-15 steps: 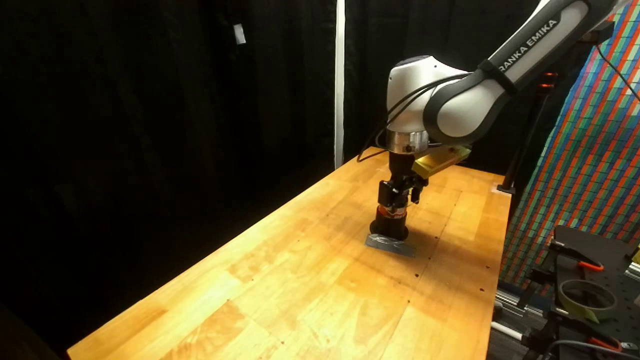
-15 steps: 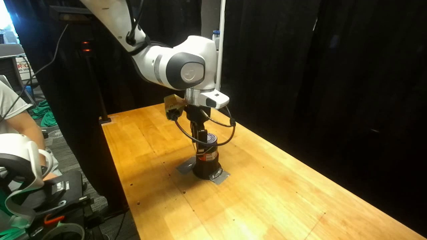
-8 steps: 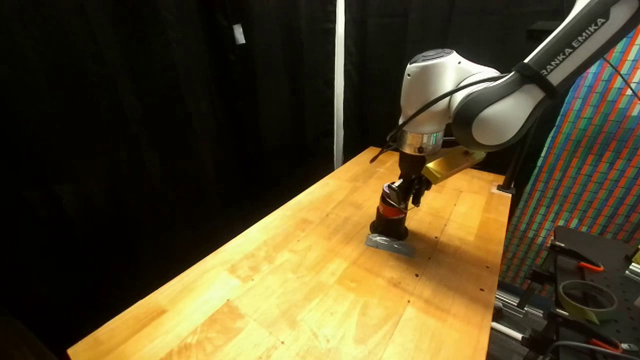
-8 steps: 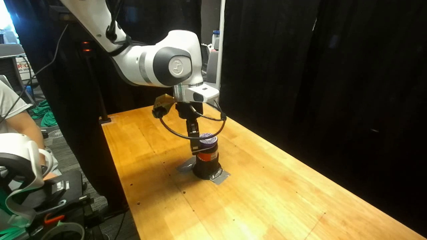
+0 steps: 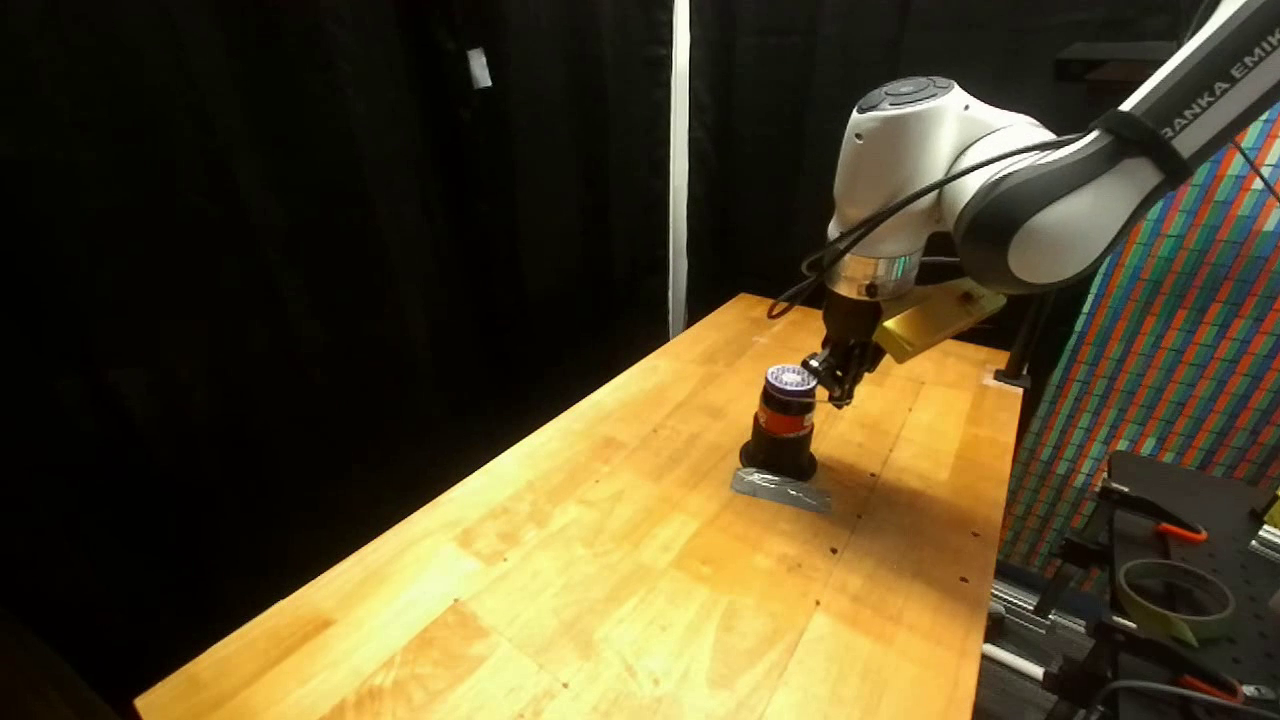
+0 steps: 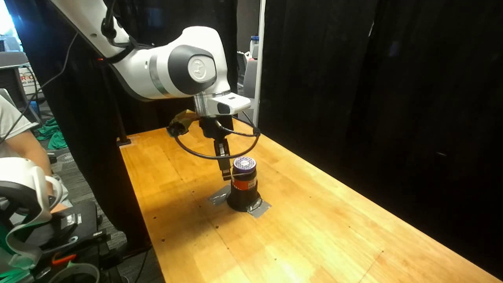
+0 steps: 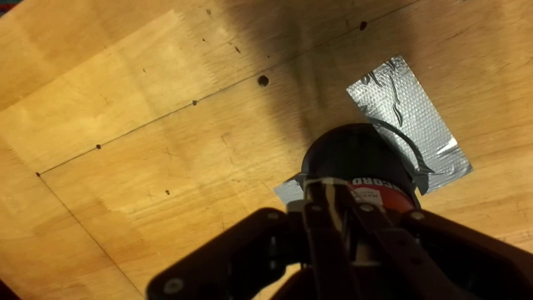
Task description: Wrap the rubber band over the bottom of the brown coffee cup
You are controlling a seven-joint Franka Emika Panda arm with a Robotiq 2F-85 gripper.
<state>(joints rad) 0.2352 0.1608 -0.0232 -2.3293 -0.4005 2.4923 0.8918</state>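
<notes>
1 black gripper shifted left in an exterior view since earlier, clenched on 1 pale rubber band, 1 upright dark-brown cylindrical cup near centre, 2 silver tape strips

The table was topped in smooth wood, glossy at the near end. Matt cloth was seen at the far side — the curtain. Smooth sides were shown by the brown coffee cup, crinkled metallic sheen by the grey tape, polished metal by the wrist collar.
</notes>
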